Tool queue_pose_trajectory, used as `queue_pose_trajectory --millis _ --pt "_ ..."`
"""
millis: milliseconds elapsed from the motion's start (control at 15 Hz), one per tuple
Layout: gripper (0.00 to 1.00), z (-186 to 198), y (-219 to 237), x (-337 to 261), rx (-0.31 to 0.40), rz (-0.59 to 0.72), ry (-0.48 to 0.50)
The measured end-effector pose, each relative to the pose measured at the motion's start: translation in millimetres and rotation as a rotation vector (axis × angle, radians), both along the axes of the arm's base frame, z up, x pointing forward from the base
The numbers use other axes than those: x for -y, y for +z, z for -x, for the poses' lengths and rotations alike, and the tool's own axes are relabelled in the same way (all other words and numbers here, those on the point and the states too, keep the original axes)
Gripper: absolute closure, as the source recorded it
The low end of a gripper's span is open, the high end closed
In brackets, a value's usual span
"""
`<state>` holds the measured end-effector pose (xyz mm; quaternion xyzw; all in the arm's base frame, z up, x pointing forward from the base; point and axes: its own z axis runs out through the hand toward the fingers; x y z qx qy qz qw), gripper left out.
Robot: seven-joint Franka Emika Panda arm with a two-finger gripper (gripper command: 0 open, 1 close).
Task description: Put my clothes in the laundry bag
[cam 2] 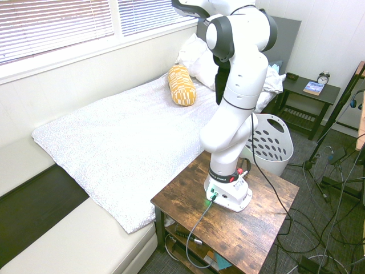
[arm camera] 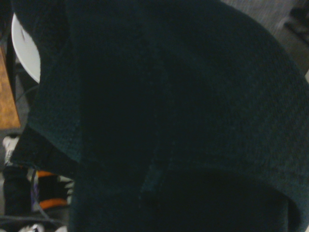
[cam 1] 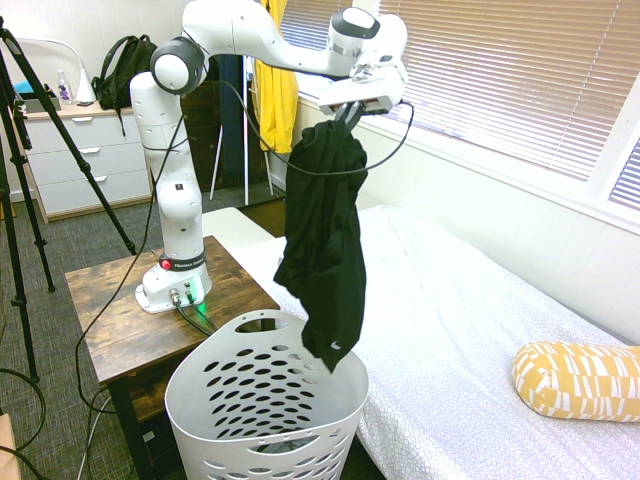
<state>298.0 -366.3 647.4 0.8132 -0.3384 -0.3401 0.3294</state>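
Basket [cam 1: 265, 400] below; shirt [cam 1: 322, 240] hangs from fingers [cam 1: 350, 113].

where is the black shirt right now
In the first exterior view the black shirt hangs from the gripper, between the arm's wooden table and the bed, its hem dangling at the rim of the white laundry basket.

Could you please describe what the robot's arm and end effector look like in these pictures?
The arm is glossy white with rounded segments and dark grey joint rings. A red button and green light mark its base, and a black cable runs along it. The end effector is white-bodied with dark fingers.
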Motion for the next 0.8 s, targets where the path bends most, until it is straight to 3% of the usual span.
queue_pose_trajectory --millis 200,267,800 --pt "1.00 54.2 -98.2 46.5 -0.166 -0.039 -0.091" --pt "0.00 67.7 -131.6 55.8 -0.186 -0.037 -0.113" --pt "0.00 106.1 -359.4 54.4 -0.285 0.020 -0.143"
